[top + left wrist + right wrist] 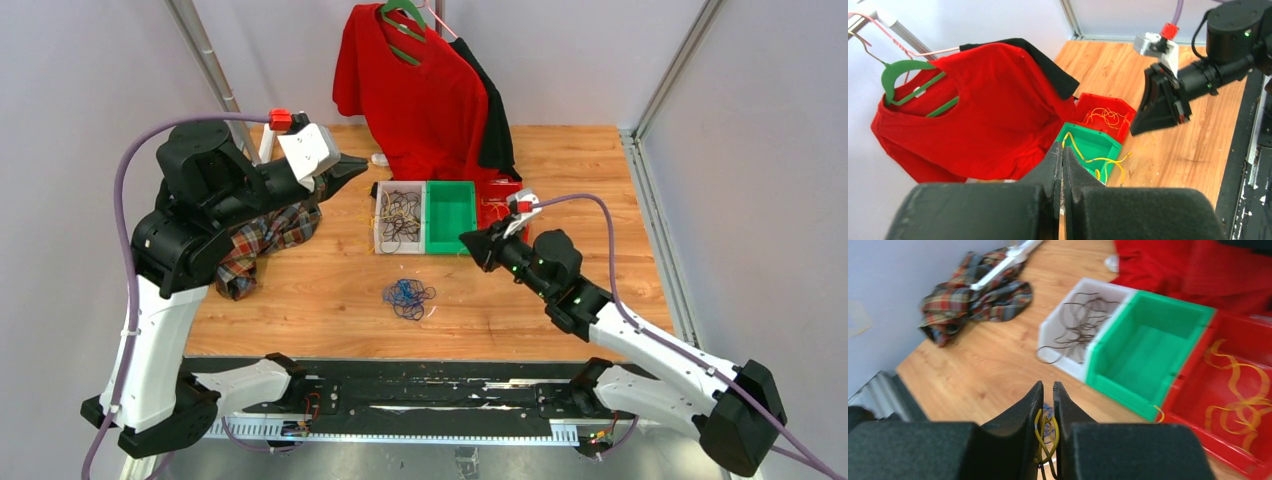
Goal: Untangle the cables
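Nipped almost shut on a thin yellow cable (1044, 432), the black fingers (1023, 410) of the right gripper (1048, 386), strand looped in the narrow slot between the pads. Held above the wooden table (330, 290), with the small knot of blue and black cables (408, 296) lying loose near the table's middle, apart from the bins. Impossible to say whether yellow hooked into that knot. Beyond the tips, a row of three: white plastic bin (1108, 286) holding dark cables, green plastic bin (1143, 355), red plastic bin (1208, 437) holding other yellow cables. Judged as a sorting carry, yellow to red. Best done by rising slowly first, watching for the knot lifting along; then crossing high over the green wall, keeping the pinch firm, and letting go only once squarely above the red compartment. Left gripper (1063, 150) raised well off to the left, fingers pressed together; a yellow strand (1083, 152) just past those tips, held or not impossible to tell
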Robot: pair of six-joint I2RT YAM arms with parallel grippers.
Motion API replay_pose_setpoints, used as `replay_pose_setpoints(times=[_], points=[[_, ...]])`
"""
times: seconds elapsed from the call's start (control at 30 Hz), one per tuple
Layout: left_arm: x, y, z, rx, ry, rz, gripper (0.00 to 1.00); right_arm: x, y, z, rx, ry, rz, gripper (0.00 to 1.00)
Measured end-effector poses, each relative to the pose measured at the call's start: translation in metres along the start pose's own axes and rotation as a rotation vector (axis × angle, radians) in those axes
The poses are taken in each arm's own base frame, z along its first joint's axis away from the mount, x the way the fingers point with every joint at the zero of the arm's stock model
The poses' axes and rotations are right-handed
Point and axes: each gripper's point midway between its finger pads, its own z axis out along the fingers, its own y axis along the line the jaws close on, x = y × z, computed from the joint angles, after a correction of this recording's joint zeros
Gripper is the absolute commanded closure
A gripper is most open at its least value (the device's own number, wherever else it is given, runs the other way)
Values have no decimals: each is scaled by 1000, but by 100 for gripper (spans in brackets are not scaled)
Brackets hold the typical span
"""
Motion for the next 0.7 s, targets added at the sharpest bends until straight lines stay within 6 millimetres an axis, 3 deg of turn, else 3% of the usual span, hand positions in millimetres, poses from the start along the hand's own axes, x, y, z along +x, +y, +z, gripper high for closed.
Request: replay_pose_setpoints(times=[0.27,0.5,0.6,0.7], points=[[3,-2,0,4,6,-4,100,-20,-80,11,248,28,-36,82],[2,-3,-3,2,2,-2,100,-8,-155,57,435,165,-91,46],[1,-3,-4,1,0,0,100,1,-180,73,501,255,-123,44],[0,-3,-5,0,-3,2,100,4,-189,75,543,310,-147,44]])
